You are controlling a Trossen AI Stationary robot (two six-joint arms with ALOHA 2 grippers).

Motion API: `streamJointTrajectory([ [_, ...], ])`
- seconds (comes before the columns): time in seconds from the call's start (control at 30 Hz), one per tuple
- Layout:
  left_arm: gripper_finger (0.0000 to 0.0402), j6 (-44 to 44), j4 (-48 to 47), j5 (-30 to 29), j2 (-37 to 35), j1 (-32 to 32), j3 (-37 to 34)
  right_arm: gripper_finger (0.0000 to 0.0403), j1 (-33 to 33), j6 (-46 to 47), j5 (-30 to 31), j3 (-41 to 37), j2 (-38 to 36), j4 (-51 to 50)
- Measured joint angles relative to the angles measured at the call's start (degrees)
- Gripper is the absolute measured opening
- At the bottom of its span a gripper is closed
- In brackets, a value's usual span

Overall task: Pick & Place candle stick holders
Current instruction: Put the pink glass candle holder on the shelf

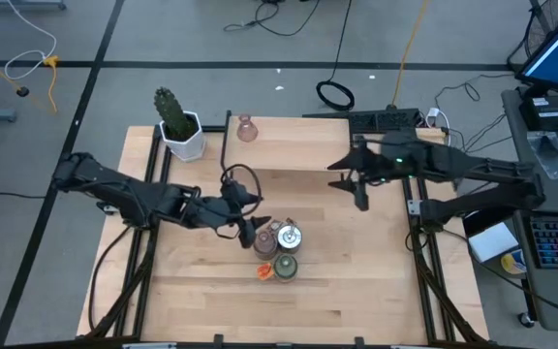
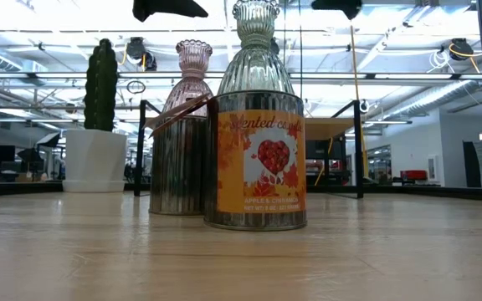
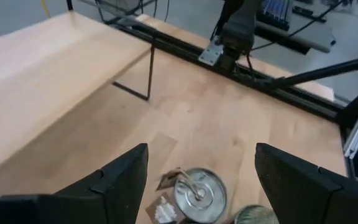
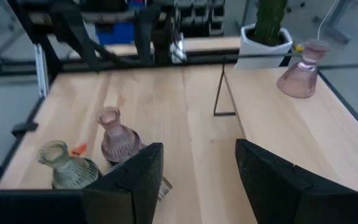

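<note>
Several candle stick holders stand clustered on the table near its front middle: a pink glass one [image 1: 260, 236] [image 4: 114, 134], a silvery tin with a lid [image 1: 288, 236] [image 3: 197, 194], and an olive-green glass one [image 1: 286, 268] [image 4: 64, 165]. In the low view a tin with an orange label [image 2: 258, 163] stands in front. Another pink holder [image 1: 246, 129] [image 4: 302, 73] stands on the raised far shelf. My left gripper [image 1: 250, 215] [image 3: 201, 168] is open and empty, above the cluster's far left side. My right gripper [image 1: 358, 194] [image 4: 197, 168] is open and empty, raised at the right.
A white pot with a green cactus [image 1: 180, 128] stands beside the raised wooden shelf [image 4: 291, 118], at the table's far left. The shelf rests on a thin black leg [image 3: 150, 68]. Bare table top lies at the front [image 1: 337, 301] and to the right of the cluster.
</note>
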Motion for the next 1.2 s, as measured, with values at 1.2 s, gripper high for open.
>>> streamJointTrajectory([
  [1.2,0.0291,-15.52,-14.63,20.42,5.42,5.95,0.00,0.0194,-0.05,11.74,-0.06,-28.62,-23.48,20.71],
])
